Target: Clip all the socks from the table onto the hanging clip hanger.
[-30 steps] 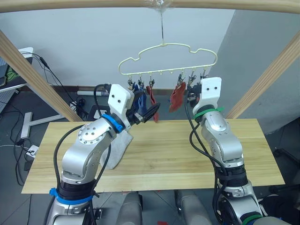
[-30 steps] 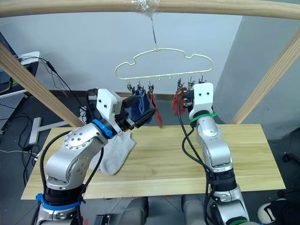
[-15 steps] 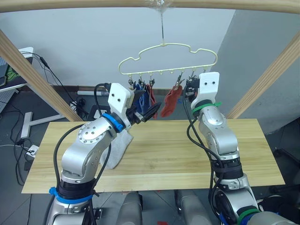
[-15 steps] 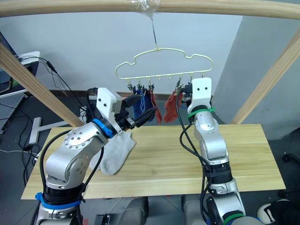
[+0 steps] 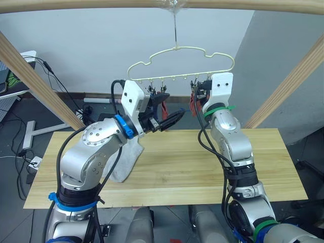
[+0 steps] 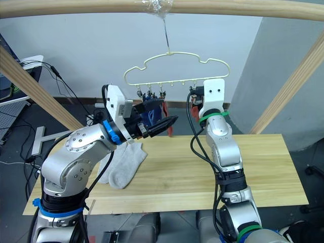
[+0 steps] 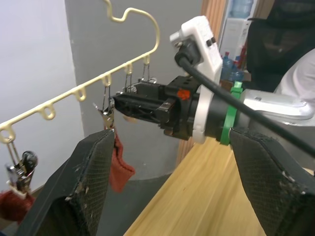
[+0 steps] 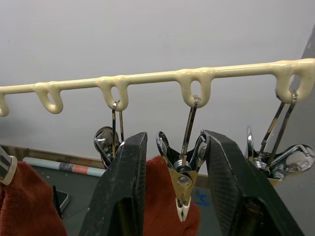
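The right arm rises nearly straight up from lower right of centre, its black two-fingered right gripper (image 8: 176, 189) raised at the bar of the thin pale yellow wire clip hanger (image 5: 179, 49) in the upper middle of the frame. In the right wrist view its fingers stand apart on either side of a small metal clip (image 8: 181, 169), with a rust red knit sock (image 8: 165, 206) hanging just behind; the fingers do not grip either one. The left arm bends up from the lower left, its forearm angled toward centre, and the left gripper (image 5: 171, 119) points right just below the hanger's left clips, fingers spread open and holding nothing. A blue sock (image 6: 150, 113) and a second red sock (image 5: 163, 104) hang there behind it. Two light grey socks (image 6: 121, 167) lie on the wide light yellowish plank table (image 5: 202, 167), centre left, beneath the left arm. No writing can be read.
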Available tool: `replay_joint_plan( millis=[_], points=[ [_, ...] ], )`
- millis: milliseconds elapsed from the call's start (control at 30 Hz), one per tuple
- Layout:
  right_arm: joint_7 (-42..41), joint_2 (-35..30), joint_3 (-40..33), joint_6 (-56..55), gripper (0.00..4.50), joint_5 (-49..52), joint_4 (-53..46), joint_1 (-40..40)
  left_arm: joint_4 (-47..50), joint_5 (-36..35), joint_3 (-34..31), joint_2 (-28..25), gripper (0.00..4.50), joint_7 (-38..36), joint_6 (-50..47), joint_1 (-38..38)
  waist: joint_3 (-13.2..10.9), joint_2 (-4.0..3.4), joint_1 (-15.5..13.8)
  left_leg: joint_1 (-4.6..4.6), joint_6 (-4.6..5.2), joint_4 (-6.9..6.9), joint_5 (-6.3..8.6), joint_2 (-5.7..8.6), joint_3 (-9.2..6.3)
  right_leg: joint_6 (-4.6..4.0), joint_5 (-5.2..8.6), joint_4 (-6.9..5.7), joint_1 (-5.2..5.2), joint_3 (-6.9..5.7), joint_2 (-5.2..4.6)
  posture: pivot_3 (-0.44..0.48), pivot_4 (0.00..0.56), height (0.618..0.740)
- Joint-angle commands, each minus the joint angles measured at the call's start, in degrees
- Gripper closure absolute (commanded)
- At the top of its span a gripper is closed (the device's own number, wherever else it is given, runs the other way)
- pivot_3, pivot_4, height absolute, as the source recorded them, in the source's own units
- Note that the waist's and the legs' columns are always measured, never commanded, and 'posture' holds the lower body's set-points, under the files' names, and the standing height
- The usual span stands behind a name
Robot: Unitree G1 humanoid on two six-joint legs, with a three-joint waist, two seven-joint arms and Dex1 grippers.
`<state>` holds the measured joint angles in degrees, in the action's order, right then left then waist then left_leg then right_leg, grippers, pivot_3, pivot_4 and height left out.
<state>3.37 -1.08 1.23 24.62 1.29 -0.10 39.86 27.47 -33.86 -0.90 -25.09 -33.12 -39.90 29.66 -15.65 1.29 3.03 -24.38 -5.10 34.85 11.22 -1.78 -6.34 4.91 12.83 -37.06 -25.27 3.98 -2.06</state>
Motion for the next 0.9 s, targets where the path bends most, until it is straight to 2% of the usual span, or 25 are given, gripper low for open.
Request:
replay_joint_plan(
  millis=[33,300,367,533,567,667,767,867,900],
  points=[
    [-0.4,0.2,-0.5,-1.7,2.73,0.0,-1.0,1.8,2.2,-0.1,-0.5,-0.2,0.66,0.6,1.2,0.7,0.0,0.0,0.0,0.0,0.0,0.0,0.0,0.0,0.0,0.0,0.0,0.0,0.0,0.0,0.0,0.075,0.271,0.74],
    [-0.7,0.4,-0.7,-1.7,2.73,0.2,-1.1,1.6,2.3,-0.1,-0.5,0.0,0.66,1.5,1.6,0.6,0.0,0.0,-0.1,0.0,0.0,-0.01,0.0,0.0,0.0,-0.05,-0.03,0.0,0.0,0.0,0.0,0.077,0.27,0.74],
    [-0.8,0.5,-1.0,-1.8,3.1,0.5,-1.1,1.5,2.6,-0.1,-0.4,0.1,0.66,1.7,1.7,0.4,0.0,0.0,-0.1,0.0,0.0,0.0,0.0,0.0,0.0,-0.05,-0.03,0.0,0.0,0.0,0.0,0.078,0.273,0.74],
    [-1.0,-0.1,-1.7,-1.8,4.4,0.5,-0.4,1.6,2.7,-0.3,-0.4,0.3,0.66,2.1,1.6,0.2,0.0,0.0,-0.1,0.0,0.0,0.0,0.0,0.0,0.0,-0.04,-0.02,0.0,0.0,0.0,0.0,0.078,0.273,0.74],
    [-1.1,-0.3,-1.9,-1.7,4.49,0.7,-0.6,1.5,2.9,-0.3,-0.3,0.4,0.66,2.2,1.6,0.0,0.0,0.0,-0.2,0.0,0.0,0.0,0.0,0.0,0.0,-0.04,-0.02,0.01,0.0,0.0,0.0,0.075,0.273,0.74],
    [-1.4,-0.4,-2.7,-0.8,4.49,1.2,-0.8,1.6,3.4,-0.4,0.0,0.8,0.66,2.8,1.6,-0.8,0.0,0.0,-0.2,0.0,0.0,0.0,0.0,0.0,0.0,-0.05,-0.03,0.0,0.0,0.0,0.0,0.075,0.273,0.74],
    [-3.5,-2.1,-3.1,0.6,4.49,1.8,-1.0,1.9,2.7,0.7,0.3,1.7,0.66,4.8,1.1,-4.7,0.0,0.0,-0.2,0.0,0.0,0.0,0.0,0.0,0.01,-0.06,-0.03,0.0,0.0,0.01,0.0,0.066,0.281,0.74],
    [-6.2,-4.3,-3.2,3.5,4.49,2.9,-2.2,1.8,-0.9,5.8,0.4,1.9,0.66,8.7,2.7,-11.0,0.0,0.0,-0.1,0.02,0.0,0.0,0.0,0.0,0.02,-0.08,-0.04,-0.01,0.01,0.02,0.0,0.048,0.284,0.74],
    [-7.3,-4.9,-3.2,5.4,4.5,3.9,-2.8,1.8,-2.3,8.1,0.6,1.6,0.49,9.2,4.6,-13.6,0.0,0.0,-0.1,0.03,0.0,0.0,0.0,0.0,0.01,-0.08,-0.03,-0.02,0.01,0.01,0.0,0.048,0.284,0.74]
  ],
)
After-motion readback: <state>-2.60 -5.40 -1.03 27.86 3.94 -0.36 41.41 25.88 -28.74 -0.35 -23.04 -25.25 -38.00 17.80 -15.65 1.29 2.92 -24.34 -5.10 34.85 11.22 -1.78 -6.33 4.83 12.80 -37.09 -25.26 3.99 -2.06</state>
